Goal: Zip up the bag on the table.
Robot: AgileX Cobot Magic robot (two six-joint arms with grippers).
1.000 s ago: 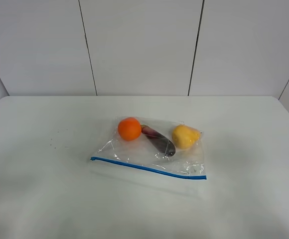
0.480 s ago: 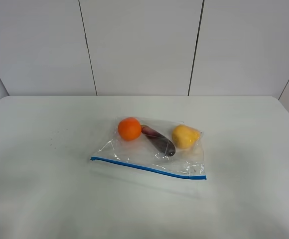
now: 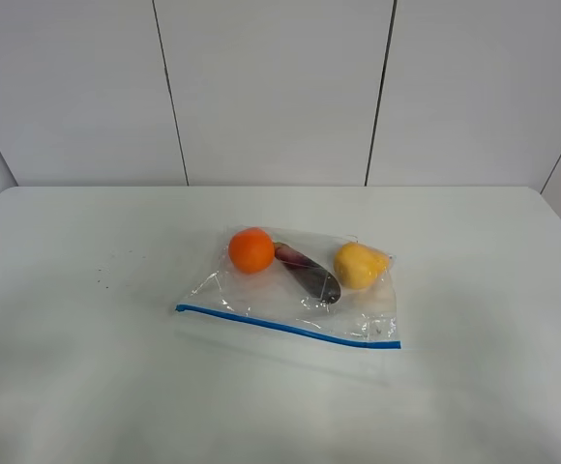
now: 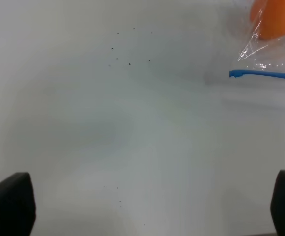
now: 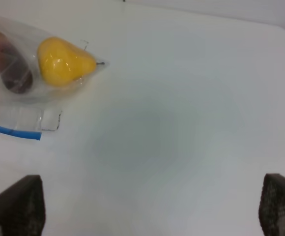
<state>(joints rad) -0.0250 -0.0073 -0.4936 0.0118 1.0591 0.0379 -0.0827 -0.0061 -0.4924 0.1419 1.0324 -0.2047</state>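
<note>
Bag (image 3: 295,290) flat on table (image 3: 87,338), blue strip (image 3: 285,326) facing arms, easy to reach; both grippers (image 4: 142,206) (image 5: 142,206) spread wide, holding nothing.

No writing anywhere.
The bag (image 3: 295,290), its blue zipper strip (image 3: 287,326) and the white table (image 3: 87,338) carry no label, brand, number or sign that I can read.

Left gripper (image 4: 142,206): black fingertips showing, seemingly smooth. Right gripper (image 5: 147,209): black fingertips showing a mesh-like texture.
</note>
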